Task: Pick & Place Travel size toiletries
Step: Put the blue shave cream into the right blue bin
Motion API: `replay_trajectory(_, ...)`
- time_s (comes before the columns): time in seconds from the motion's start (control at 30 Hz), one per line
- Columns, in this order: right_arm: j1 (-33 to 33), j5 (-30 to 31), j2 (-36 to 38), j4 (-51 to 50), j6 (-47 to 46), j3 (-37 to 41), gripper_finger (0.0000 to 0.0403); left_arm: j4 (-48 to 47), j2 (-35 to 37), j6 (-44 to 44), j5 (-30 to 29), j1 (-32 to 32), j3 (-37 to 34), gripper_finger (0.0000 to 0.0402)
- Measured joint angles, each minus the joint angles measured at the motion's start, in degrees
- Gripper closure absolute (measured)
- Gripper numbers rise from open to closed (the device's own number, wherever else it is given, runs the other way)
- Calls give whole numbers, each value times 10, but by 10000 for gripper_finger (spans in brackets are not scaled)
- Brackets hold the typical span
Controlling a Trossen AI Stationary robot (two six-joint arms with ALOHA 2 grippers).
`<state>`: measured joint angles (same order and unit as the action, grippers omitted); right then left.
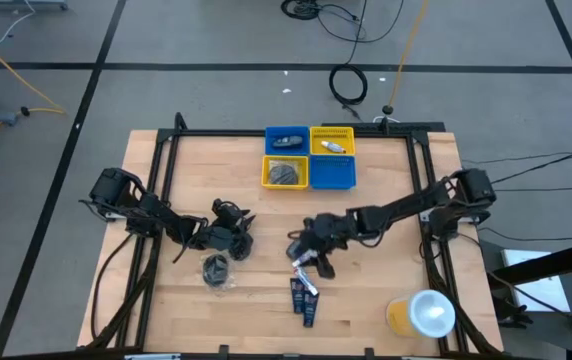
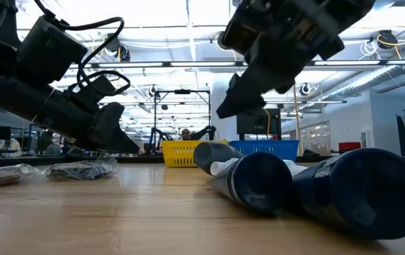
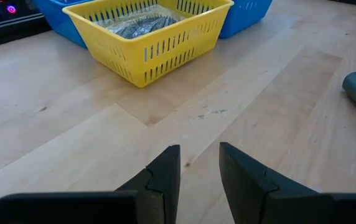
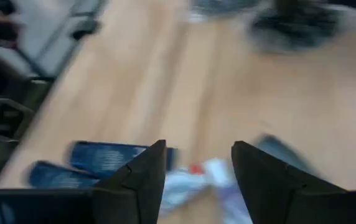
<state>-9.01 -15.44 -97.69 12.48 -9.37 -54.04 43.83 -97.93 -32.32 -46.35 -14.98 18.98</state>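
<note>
Two dark blue tubes [image 1: 304, 298] lie side by side near the table's near edge, with a white mini tube [image 1: 307, 263] just beyond them; the low view shows the blue tubes [image 2: 309, 188] close up. A dark wrapped disc [image 1: 216, 271] lies on the wood to their left. My right gripper [image 1: 301, 250] hangs open above the white tube [image 4: 210, 174], clear of it in the low view [image 2: 225, 110]. My left gripper [image 3: 200, 168] is open and holds nothing, low over bare wood right of the disc [image 1: 238, 233].
Four square bins stand at the table's far middle: blue [image 1: 286, 141], yellow [image 1: 332, 141], yellow [image 1: 284, 173] holding dark wrapped pieces [image 3: 137, 25], and blue [image 1: 332, 173]. A big yellow cup with white lid [image 1: 423, 313] stands at the near right corner. A black frame rims the table.
</note>
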Motion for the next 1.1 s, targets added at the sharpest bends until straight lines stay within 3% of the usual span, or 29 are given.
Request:
replay_trajectory(0.23, -46, -73, -51, 66, -49, -1, 189, 1, 0, -13, 0, 0, 0, 293)
replay_trajectory(0.4, -82, -87, -82, 68, -44, -1, 149, 3, 0, -15, 0, 0, 0, 293)
replay_trajectory(0.7, -122, -12, -123, 120, 116, -1, 112, 3, 0, -24, -2, 0, 0, 293)
replay_trajectory(1.1, -113, -11, -141, 159, 221, -1, 115, 3, 0, -23, -7, 9, 0, 293)
